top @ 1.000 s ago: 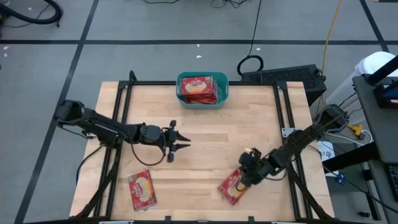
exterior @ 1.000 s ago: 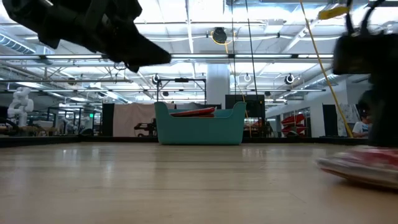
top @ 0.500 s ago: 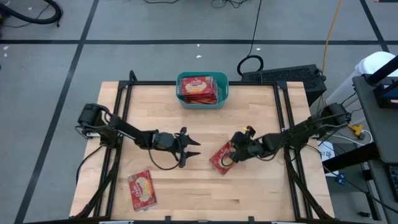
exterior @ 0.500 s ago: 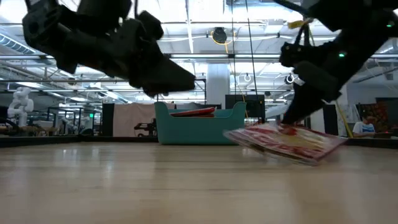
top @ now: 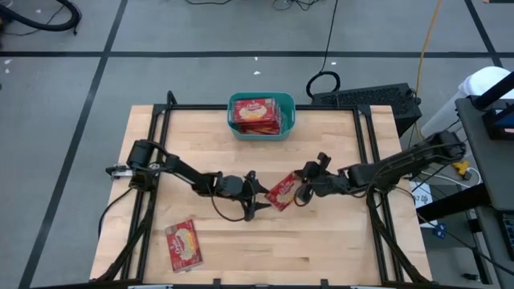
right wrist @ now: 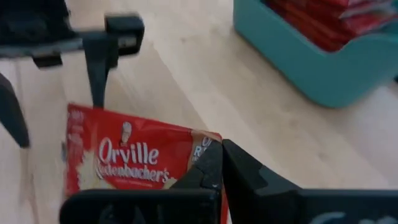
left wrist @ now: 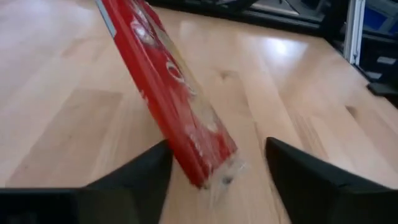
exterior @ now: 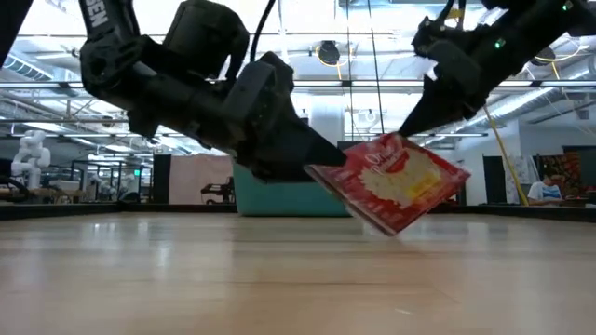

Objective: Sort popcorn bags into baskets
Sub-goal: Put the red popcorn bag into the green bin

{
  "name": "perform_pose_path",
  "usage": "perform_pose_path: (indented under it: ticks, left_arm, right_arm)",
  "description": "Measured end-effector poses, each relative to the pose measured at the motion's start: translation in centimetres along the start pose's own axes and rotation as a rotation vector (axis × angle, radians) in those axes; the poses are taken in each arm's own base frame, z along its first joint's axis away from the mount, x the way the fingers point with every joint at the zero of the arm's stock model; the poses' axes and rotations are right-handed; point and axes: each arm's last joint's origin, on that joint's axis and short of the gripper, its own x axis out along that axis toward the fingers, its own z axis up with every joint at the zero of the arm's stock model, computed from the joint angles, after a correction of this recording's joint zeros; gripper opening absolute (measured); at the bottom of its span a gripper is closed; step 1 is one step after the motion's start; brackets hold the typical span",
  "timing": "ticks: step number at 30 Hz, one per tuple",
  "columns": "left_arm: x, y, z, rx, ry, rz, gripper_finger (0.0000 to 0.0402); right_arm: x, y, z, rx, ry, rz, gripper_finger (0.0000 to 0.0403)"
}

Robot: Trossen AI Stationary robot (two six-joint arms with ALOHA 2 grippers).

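While several popcorn bags already fill the far basket [top: 262, 128], the right gripper [top: 303, 185], jaws pinched shut, holds one bag [top: 281, 193] mid-counter between the left gripper's [top: 259, 197] wide-open jaws, another bag [top: 183, 243] waiting near-left.

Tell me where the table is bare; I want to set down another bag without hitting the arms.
Bare wood: the right front corner, beyond the right gripper, and the left rear, between the basket and the table edge. Crowded: the middle, where both grippers meet at the held bag; a second bag fills the left front.
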Motion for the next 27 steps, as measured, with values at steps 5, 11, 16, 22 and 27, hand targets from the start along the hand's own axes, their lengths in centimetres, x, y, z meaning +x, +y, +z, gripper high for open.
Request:
perform_pose_path:
  ticks: [5, 11, 16, 22, 27]
  left_arm:
    - [0.1, 1.0, 0.3, -0.009, 0.004, 0.046, 0.0113]
    - [-0.1, 2.2, 0.8, -0.007, 0.008, 0.074, 0.0024]
    - [-1.9, 2.5, 2.9, 0.11, 0.053, 0.104, 0.0023]
    - [-5.1, 2.2, 5.5, 0.3, 0.141, 0.119, 0.0016]
    - [-6.7, 2.3, 6.5, 0.379, 0.181, 0.161, 0.0034]
  right_arm:
    - [-0.5, -0.1, 0.4, -0.017, -0.025, 0.012, 0.0]
    - [-1.4, -0.3, 0.8, -0.026, -0.034, 0.071, 0.0]
    - [-2.9, -0.9, 1.7, 0.116, -0.062, 0.152, 0.0023]
    - [-4.6, -1.6, 2.8, 0.065, -0.136, 0.216, 0.0111]
    - [-4.4, -2.0, 3.3, -0.009, -0.179, 0.179, 0.0198]
